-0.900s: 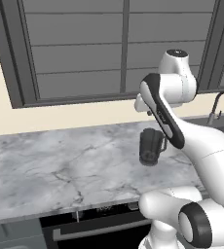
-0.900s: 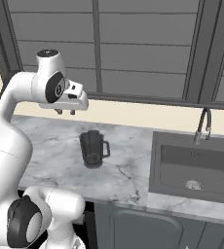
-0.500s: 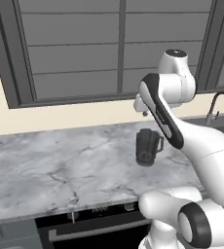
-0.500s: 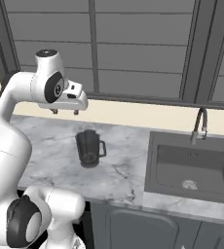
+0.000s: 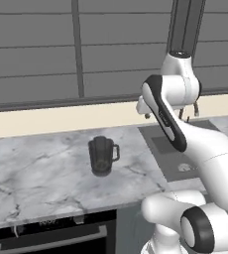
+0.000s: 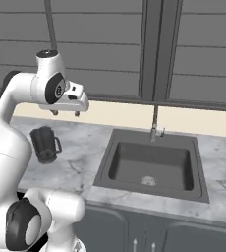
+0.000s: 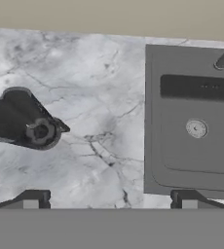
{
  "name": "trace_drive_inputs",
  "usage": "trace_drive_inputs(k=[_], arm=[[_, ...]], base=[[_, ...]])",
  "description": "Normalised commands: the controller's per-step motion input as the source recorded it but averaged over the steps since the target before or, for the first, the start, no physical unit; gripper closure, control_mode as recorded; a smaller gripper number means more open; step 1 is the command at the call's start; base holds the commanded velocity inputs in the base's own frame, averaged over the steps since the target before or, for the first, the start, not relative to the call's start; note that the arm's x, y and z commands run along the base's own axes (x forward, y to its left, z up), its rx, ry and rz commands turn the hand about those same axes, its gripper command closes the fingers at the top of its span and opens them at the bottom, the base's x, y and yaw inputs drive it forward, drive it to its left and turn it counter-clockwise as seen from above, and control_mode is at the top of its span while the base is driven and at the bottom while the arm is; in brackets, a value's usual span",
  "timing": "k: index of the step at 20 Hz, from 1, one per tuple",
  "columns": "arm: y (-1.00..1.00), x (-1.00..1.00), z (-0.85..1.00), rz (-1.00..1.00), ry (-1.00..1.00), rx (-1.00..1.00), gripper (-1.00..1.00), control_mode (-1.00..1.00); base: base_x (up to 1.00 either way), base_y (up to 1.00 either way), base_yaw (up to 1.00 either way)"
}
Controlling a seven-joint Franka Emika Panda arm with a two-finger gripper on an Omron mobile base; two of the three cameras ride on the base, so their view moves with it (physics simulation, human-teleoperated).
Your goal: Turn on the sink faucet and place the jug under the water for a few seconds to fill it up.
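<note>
We saw the gripper [image 6: 65, 113] spread wide, empty, high above the tabletop [image 5: 41, 173], with the jug [image 5: 101, 156] upright left of the sink [image 6: 153, 164].

Below the open hand [image 7: 109, 202] lies bare surface [image 7: 104, 97], the jug [image 7: 24, 124] standing off to one side, the sink [image 7: 192, 121] to the other.

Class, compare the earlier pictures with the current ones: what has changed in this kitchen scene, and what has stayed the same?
The whole view has shifted: the base drove along the counter, bringing the sink and faucet closer to centre. The claw hangs open above the counter, holding nothing. The jug stands upright on the marble as before, untouched; no water runs.
</note>
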Motion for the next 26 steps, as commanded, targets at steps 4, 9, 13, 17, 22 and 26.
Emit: trace_drive_inputs(k=[4,9,13,17,22,26], arm=[[0.0,0.0,0.0,0.0,0.0,0.0,-1.0,1.0],[0.0,0.0,0.0,0.0,0.0,0.0,-1.0,1.0],[0.0,0.0,0.0,0.0,0.0,0.0,-1.0,1.0],[0.0,0.0,0.0,0.0,0.0,0.0,-1.0,1.0],[0.0,0.0,0.0,0.0,0.0,0.0,-1.0,1.0],[0.0,0.0,0.0,0.0,0.0,0.0,-1.0,1.0]], base=[[0.0,-0.76,0.0],[0.0,-0.62,-0.02],[0.01,-0.56,-0.03],[0.13,-0.56,-0.05],[0.19,-0.37,-0.04],[0.18,-0.15,-0.01]])
